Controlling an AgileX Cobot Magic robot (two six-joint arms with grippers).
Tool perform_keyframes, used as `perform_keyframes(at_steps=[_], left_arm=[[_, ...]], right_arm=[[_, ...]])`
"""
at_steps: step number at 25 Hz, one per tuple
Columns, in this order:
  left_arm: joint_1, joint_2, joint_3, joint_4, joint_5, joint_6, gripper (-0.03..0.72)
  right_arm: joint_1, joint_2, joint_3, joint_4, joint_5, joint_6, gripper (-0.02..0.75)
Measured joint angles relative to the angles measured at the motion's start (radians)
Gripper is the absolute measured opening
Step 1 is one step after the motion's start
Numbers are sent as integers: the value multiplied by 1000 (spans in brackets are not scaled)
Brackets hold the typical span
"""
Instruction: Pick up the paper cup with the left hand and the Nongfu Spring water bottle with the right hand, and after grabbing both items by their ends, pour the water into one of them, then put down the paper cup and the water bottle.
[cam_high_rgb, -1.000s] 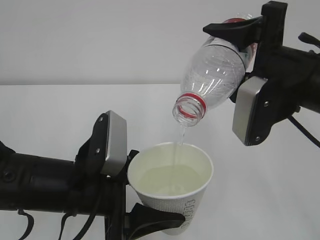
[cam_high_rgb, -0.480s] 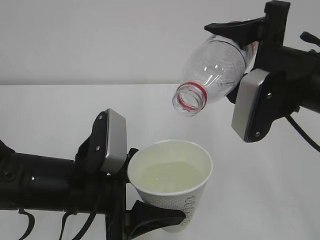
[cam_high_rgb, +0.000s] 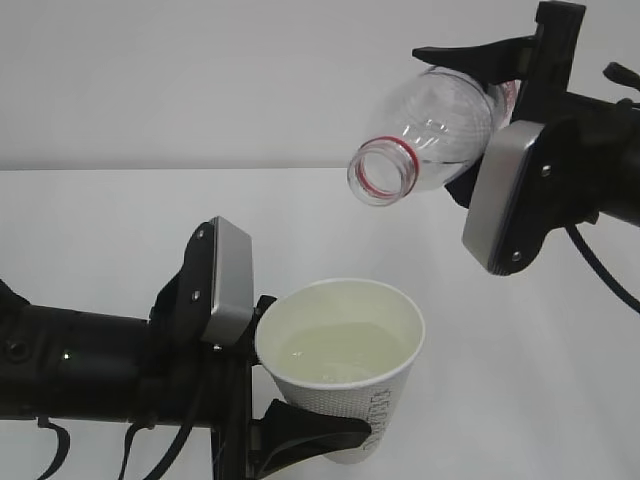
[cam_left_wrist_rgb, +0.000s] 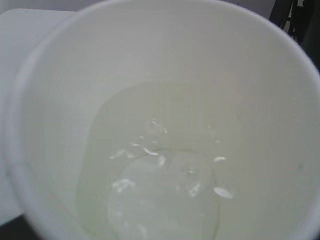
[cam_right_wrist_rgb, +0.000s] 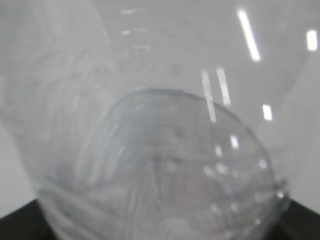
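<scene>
Paper cup (cam_high_rgb: 345, 375), at 6 o'clock in the exterior view, holds a pale pool of water (cam_high_rgb: 330, 358) and sits clamped between the left hand's (cam_high_rgb: 275, 385) fingers. At 1 o'clock, the right hand (cam_high_rgb: 500, 110) grips the clear bottle (cam_high_rgb: 430, 140), tilted mouth-down toward 8 o'clock, well above the cup.

paper cup (cam_high_rgb: 345, 385): matt white paper, dotted texture outside, smooth cream inside
water bottle (cam_high_rgb: 430, 135): clear glossy plastic, ribbed
fingers (cam_high_rgb: 310, 432): matt black plastic
gripper plate (cam_high_rgb: 225, 285): satin silver-grey
bench (cam_high_rgb: 100, 220): matt white
</scene>
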Motion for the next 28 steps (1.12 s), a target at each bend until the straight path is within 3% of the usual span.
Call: perform_keyframes(at_steps=[28], left_arm=[[0, 0, 0, -3, 0, 2, 498]], right_arm=[[0, 0, 0, 0, -2, 444, 520]])
